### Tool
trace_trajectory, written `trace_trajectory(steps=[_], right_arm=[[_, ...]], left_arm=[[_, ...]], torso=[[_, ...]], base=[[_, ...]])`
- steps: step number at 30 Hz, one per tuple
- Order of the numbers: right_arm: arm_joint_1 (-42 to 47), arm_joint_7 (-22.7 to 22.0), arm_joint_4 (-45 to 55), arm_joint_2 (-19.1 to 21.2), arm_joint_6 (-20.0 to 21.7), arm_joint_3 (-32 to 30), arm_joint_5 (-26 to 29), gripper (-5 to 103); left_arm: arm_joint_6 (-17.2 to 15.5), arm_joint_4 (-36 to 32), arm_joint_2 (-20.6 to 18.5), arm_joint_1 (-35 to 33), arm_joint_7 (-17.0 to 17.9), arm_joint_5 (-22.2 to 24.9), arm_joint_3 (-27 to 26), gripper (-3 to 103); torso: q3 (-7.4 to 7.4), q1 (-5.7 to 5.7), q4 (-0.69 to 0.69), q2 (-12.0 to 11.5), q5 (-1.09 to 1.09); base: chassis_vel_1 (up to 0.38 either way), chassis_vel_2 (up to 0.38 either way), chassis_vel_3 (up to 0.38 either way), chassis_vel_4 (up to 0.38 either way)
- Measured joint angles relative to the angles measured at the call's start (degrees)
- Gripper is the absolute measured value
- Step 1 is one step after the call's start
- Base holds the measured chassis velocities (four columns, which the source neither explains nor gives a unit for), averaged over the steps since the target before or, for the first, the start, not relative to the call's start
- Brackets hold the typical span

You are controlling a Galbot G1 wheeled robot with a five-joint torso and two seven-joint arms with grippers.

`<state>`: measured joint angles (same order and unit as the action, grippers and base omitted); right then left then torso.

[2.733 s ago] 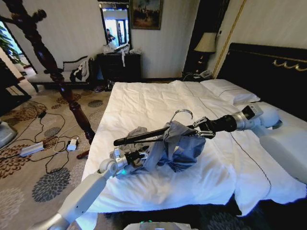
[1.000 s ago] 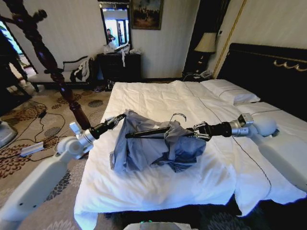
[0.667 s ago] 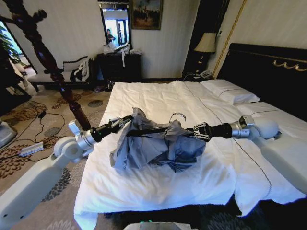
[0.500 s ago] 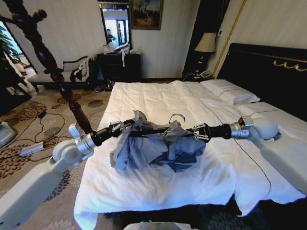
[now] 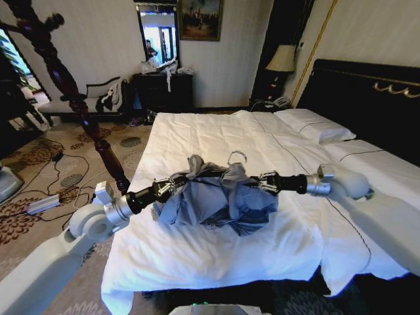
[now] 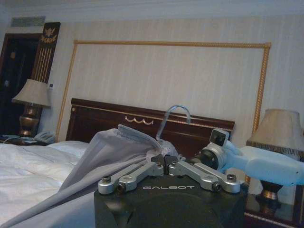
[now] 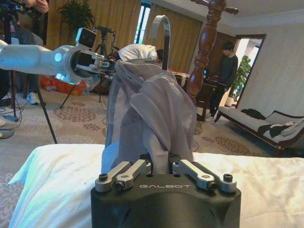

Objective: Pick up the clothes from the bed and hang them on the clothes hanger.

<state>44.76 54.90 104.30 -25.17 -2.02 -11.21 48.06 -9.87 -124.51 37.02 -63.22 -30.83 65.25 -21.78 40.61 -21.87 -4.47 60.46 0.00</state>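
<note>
Left gripper [image 5: 172, 185] is clamped on one end of the grey-blue shirt [image 5: 216, 197], fingers pinching a bunched fold by the collar seam. Right gripper [image 5: 264, 183] is closed on the opposite end, cloth gathered between its fingers w/ the hanger inside. The shirt is thin, soft, crumpled into a wrinkled mound, draped over the black clothes hanger [image 5: 231, 159]; only the silvery wire hook pokes up above it. The bundle sits mid-bed, nearer the foot edge of the bed [image 5: 216, 256], lower folds resting on the white duvet.
</note>
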Motion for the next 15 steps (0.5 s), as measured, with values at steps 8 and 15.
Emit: trace_trajectory(steps=[8, 15], right_arm=[[0.02, -7.13, -1.29, -1.52, 0.51, 1.45, -1.60, 13], [-0.23, -6.37, -3.96, -2.70, -0.75, 2.10, -1.01, 13]], left_arm=[[0.43, -1.16, 0.47, -0.60, 0.23, -3.68, 2.70, 0], [0.94, -0.18, 0.41, -0.49, 0.59, -5.65, 2.75, 0]], torso=[[0.00, 0.00, -0.01, 0.00, 0.00], [0.00, 0.00, 0.00, 0.00, 0.01]], base=[[0.000, 0.000, 0.000, 0.000], [0.000, 0.000, 0.000, 0.000]])
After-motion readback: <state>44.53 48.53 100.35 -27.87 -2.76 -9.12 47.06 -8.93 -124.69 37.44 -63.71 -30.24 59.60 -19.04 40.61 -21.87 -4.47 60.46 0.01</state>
